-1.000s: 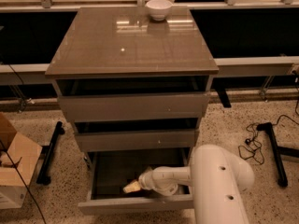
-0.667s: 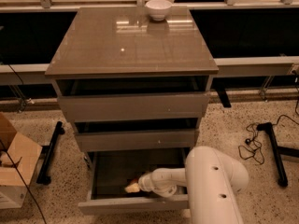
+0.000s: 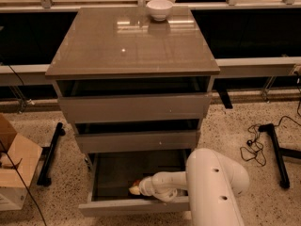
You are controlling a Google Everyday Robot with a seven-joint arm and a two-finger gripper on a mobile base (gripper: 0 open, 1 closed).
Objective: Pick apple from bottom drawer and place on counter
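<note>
Gripper: reaching into the open bottom drawer from its 3 o'clock side. Its tip is at a small red-and-yellow apple lying toward the drawer's 6 o'clock, near the front wall, and whether it is clenched on the fruit cannot be told. Step in hand, by judgement: the grasp, with the lift not yet made. The next move calls for a sure hold, a rise clear of the upper drawer fronts, and a set-down on the bare bench, short of the white bowl at its 12 o'clock edge.

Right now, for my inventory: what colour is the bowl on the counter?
White bowl, camera view; the end effector is down inside the open bottom drawer.
</note>
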